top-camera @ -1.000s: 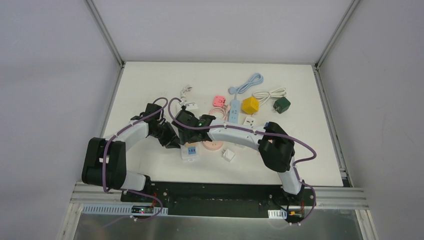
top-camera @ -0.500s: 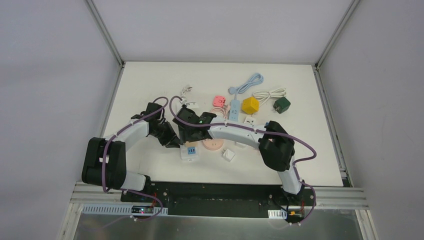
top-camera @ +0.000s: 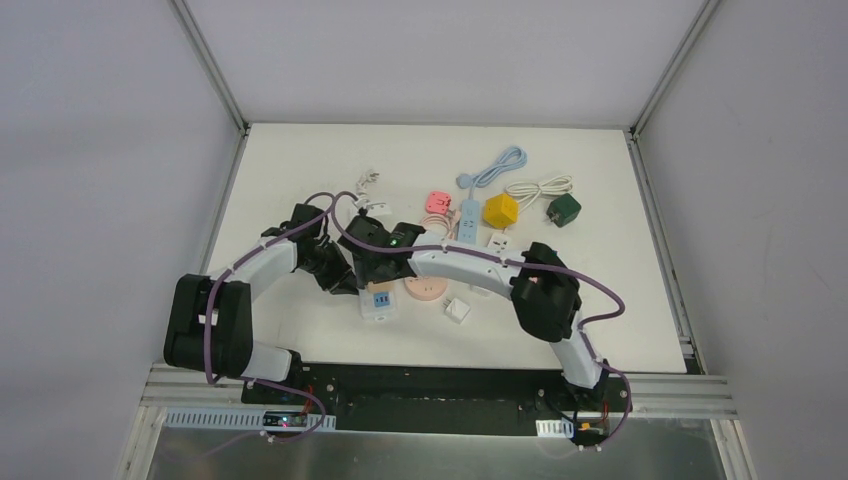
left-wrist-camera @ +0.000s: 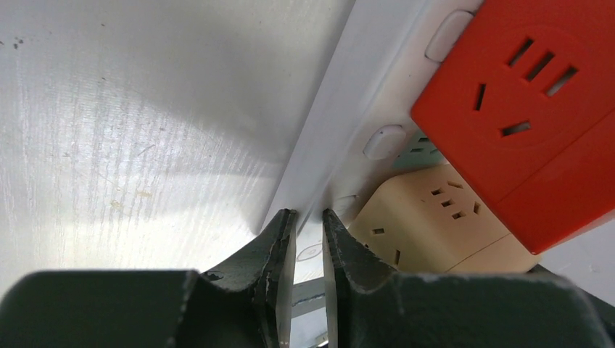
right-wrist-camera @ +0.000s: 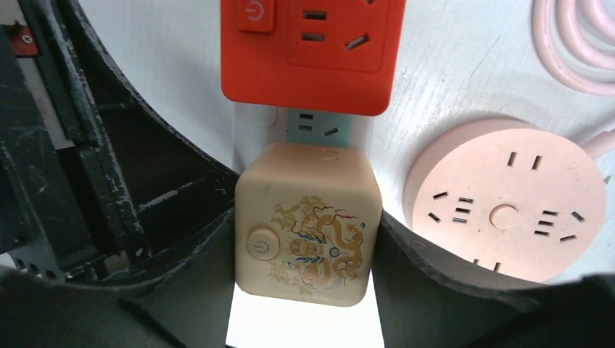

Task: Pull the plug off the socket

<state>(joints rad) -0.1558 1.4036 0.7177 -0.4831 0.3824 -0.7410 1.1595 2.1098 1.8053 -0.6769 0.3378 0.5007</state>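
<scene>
Now, we have the right pincer closed on the beige cube plug, one finger flat against each side face. The cube sits squarely between its jaws and is seated in the white power strip. Just beyond its fingertips a red adapter occupies the next socket along, touching or nearly touching the cube. A pink round socket lies beside its right finger on the worktop. The left pincer is drawn narrow and nips the thin edge of the strip, with the cube just ahead and to the right of its tips. The plug is not yet out, so we judge the step in hand to be the pull itself. To do it well, we should draw the right pincer straight back along the line of the pins, away from the strip's face, without twisting. Any tilt towards the red adapter would likely jam the pins or knock its neighbour. The left pincer's bite looks slight, so we would press the strip down as well as pinch it. We would then watch for the strip lifting with the cube, and ease off if it does.
</scene>
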